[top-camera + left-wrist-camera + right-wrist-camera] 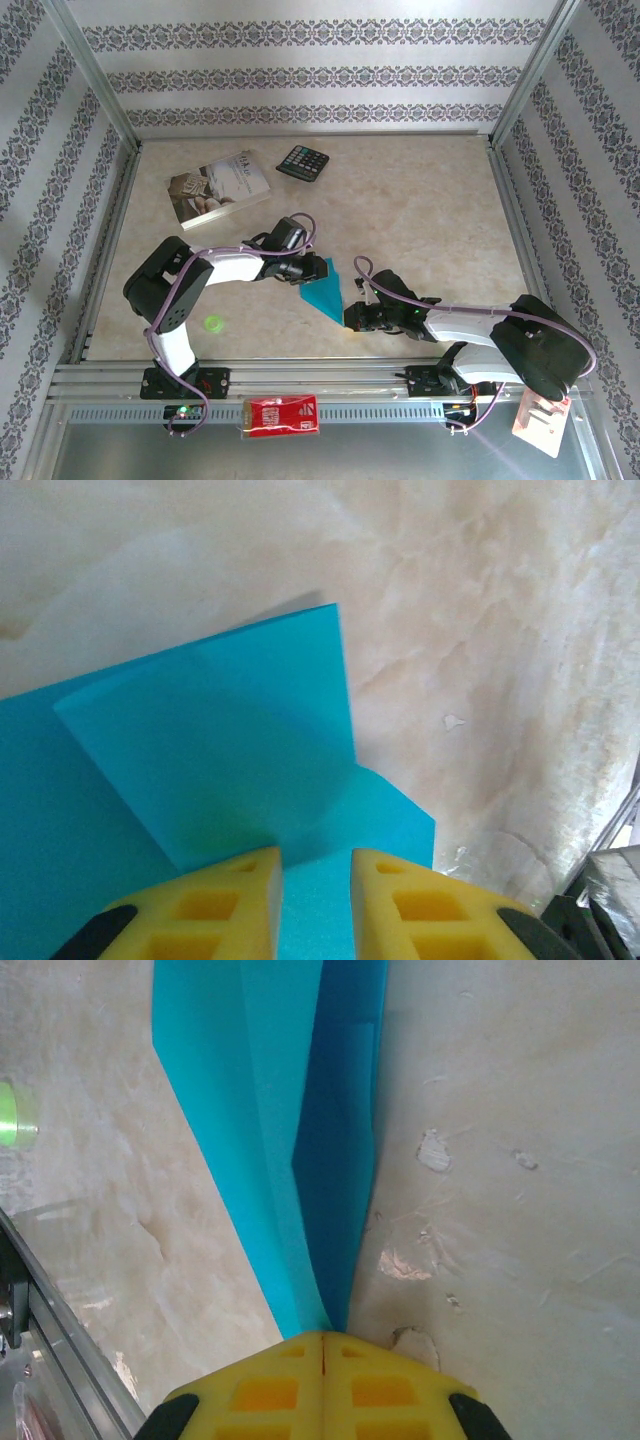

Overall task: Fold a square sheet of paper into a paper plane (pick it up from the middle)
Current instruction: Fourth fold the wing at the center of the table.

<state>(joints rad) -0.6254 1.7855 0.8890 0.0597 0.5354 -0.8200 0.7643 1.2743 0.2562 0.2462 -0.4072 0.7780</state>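
Note:
The square sheet of paper (pixel 322 290), turquoise-blue, lies on the table's middle, folded lengthwise into a pointed paper plane shape. Its wide end points away from me and its tip points toward the near right. My left gripper (pixel 305 270) is over the wide end. In the left wrist view its yellow fingers (pixel 316 865) stand a little apart above the layered flaps (pixel 220 740), pinching nothing. My right gripper (pixel 350 315) is at the tip. In the right wrist view its jaws (pixel 322 1338) are pressed together on the narrow point of the paper (pixel 270 1110).
A pale printed book (pixel 218 188) and a black calculator (pixel 303 162) lie at the back left. A small green disc (pixel 212 323) sits near the left arm's base. A red packet (pixel 282 415) rests on the metal rail in front.

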